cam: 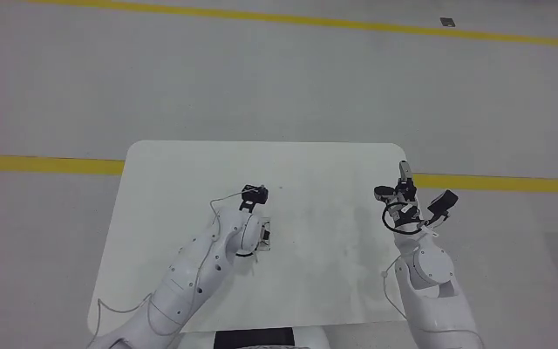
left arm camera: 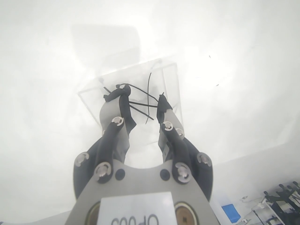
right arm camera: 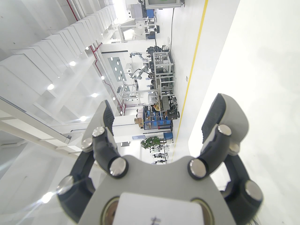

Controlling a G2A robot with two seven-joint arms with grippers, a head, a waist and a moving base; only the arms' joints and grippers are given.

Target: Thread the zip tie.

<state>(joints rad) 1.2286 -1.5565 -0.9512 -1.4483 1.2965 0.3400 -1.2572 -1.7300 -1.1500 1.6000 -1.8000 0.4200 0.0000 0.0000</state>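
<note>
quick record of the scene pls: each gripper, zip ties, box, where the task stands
left gripper: open, holding nothing, poised over the clear box
right gripper: open, empty, at the table's edge, far from the box
zip ties: several thin black ones, lying crossed inside the box
clear box: small, see-through, standing on the white table
task state: no zip tie gripped, threading not yet started
</note>
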